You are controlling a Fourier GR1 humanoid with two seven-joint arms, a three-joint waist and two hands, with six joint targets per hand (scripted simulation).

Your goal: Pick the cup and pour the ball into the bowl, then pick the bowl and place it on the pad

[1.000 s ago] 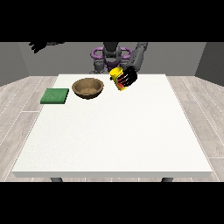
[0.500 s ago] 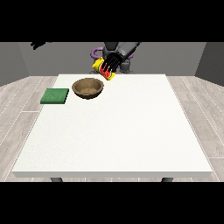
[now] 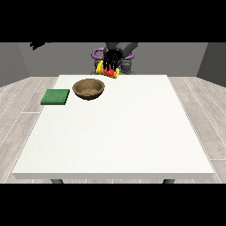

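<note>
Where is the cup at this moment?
In the front view the cup is held in a hand above the table's far edge, just right of and behind the bowl.

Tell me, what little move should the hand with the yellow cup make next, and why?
Probably tip the cup a bit further over the bowl. The hand at the view's right has its fingers curled round the cup, held above the table's far edge just up and right of the bowl. No ball shows inside the bowl, so the pour seems unfinished. The green pad waits to the bowl's left.
</note>
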